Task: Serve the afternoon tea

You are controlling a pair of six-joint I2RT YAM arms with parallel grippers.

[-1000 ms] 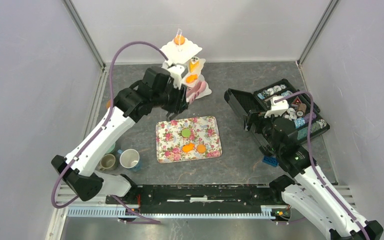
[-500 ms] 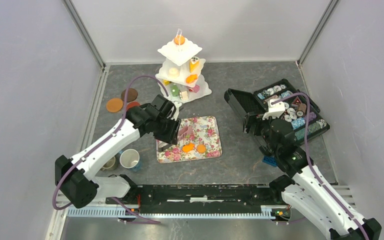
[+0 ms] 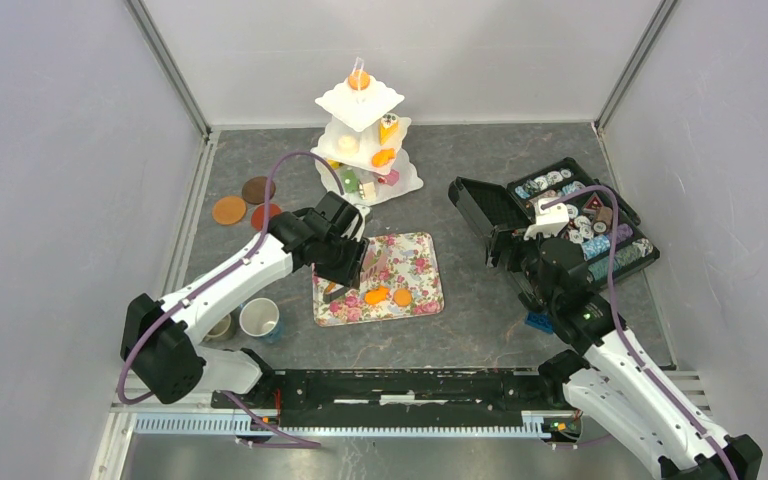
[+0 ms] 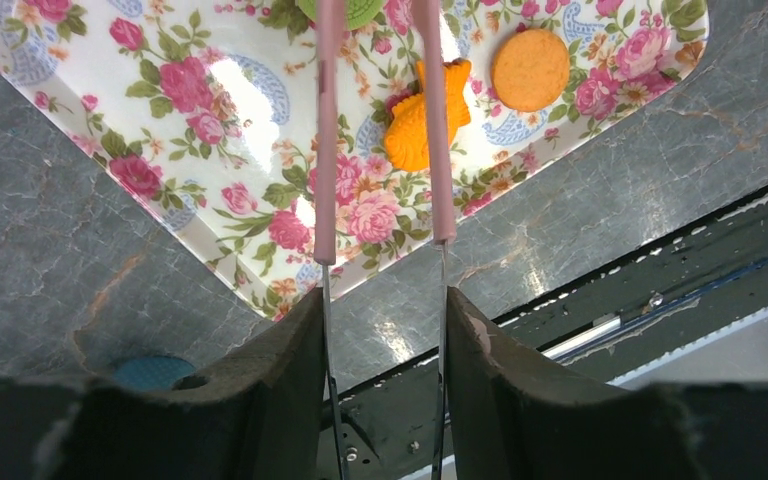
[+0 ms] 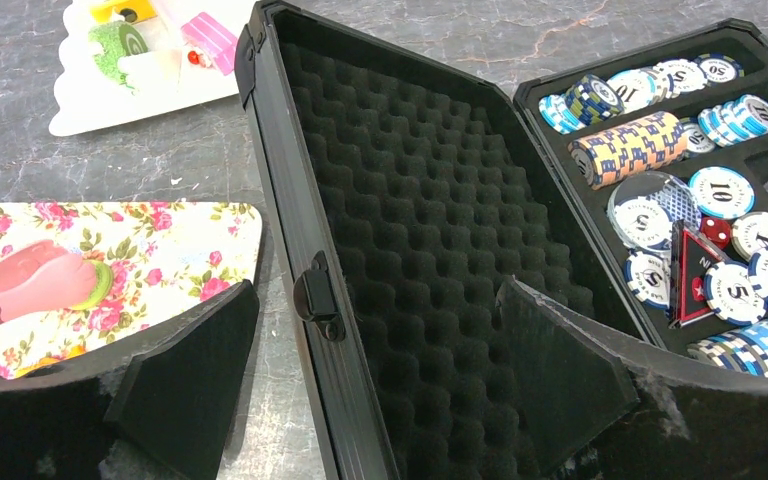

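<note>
Two orange biscuits (image 4: 530, 68) on floral tray (image 4: 160, 150), left hand (image 4: 385, 310) gripping pink tongs (image 4: 327, 150) (right hand (image 5: 375, 290) open)

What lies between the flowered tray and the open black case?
Only bare table separates the tray from the case; the top view shows it plainly.

Poker chips (image 5: 720, 190): "10", "5" on faces.

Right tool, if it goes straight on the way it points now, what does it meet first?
Likely the open foam-lined case lid, dead ahead of the right tool; depth is unclear.
</note>
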